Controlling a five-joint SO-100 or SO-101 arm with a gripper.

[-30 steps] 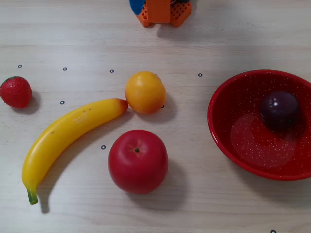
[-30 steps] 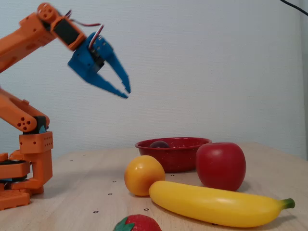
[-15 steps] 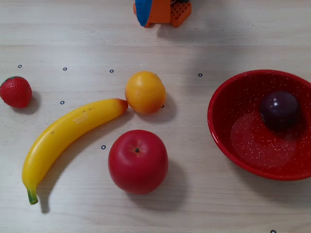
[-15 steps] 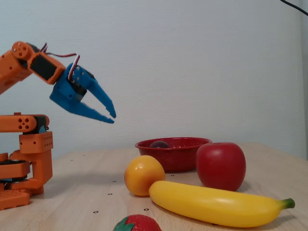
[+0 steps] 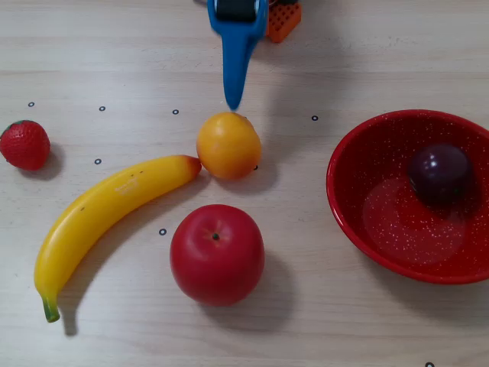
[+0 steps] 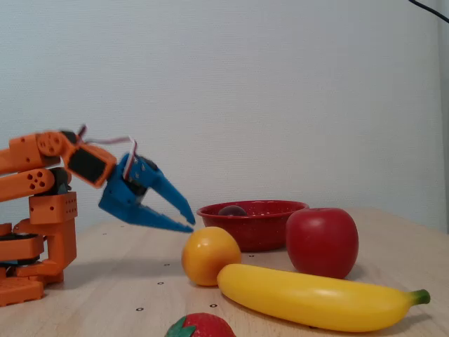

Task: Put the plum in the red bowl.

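Folded low over its orange base, arm (image 6: 42, 165) tucked in close, upper links nearly level in a fixed view from the side. Blue gripper (image 6: 188, 222) angled forward and downward, fingertips held clear above the table, jaws parted in a narrow V with nothing between them. From above, seen only as a blue wedge, gripper (image 5: 232, 103) pointing down the picture.

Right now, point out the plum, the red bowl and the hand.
plum (image 5: 439, 173), a fixed view from above, its glossy top.
red bowl (image 5: 340, 200), same view, the left rim.
hand (image 6: 189, 223), a fixed view from the side, between the blue fingertips.
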